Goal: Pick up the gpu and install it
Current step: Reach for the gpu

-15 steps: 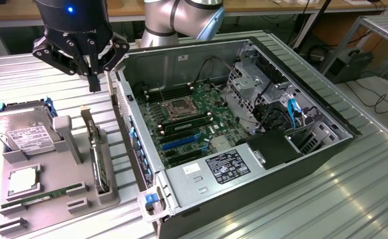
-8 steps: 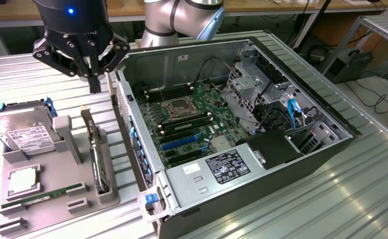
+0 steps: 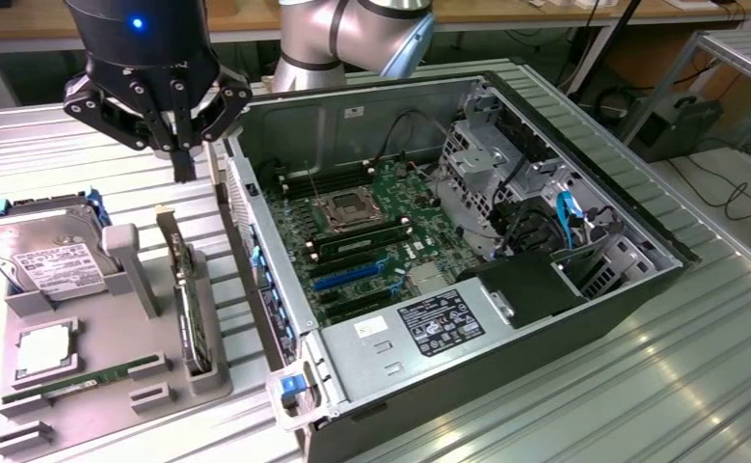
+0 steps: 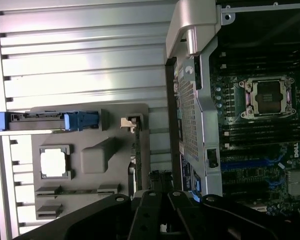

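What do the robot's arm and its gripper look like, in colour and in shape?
The arm has rounded silver-grey joints, one with a bluish-grey cap. Its wrist end is a black cylinder with a small blue light. The gripper is black, built of angular linked bars with round pivot bolts, which the wrist view shows too.

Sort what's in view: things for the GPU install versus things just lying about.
For the job: gpu; gripper, hovering near it; open computer case.
Lying about: hard drive; memory stick; processor chip.
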`<state>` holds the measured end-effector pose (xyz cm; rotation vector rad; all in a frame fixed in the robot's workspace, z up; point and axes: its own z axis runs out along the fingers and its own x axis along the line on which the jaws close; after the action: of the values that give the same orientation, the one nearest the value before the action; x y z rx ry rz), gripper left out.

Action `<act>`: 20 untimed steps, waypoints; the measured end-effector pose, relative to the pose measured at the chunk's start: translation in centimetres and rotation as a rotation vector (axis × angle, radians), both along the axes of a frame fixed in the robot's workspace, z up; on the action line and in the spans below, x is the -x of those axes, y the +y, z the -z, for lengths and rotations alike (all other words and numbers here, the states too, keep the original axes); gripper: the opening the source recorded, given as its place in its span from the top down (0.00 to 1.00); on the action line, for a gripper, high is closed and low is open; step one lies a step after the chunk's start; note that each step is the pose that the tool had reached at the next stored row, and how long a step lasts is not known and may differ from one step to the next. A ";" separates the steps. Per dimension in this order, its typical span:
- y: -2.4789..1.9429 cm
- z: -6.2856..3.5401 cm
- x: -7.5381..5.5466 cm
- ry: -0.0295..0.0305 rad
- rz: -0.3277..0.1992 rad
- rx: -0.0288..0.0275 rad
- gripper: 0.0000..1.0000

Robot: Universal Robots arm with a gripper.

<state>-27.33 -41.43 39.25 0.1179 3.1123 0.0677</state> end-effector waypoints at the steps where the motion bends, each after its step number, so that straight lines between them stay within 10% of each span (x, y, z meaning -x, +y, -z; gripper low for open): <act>1: -0.01 0.01 0.0 0.0000 0.000 0.0000 0.89; 20: -0.63 0.16 0.0 0.0001 0.000 0.0000 0.89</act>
<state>-27.34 -42.07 39.09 0.1180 3.1124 0.0677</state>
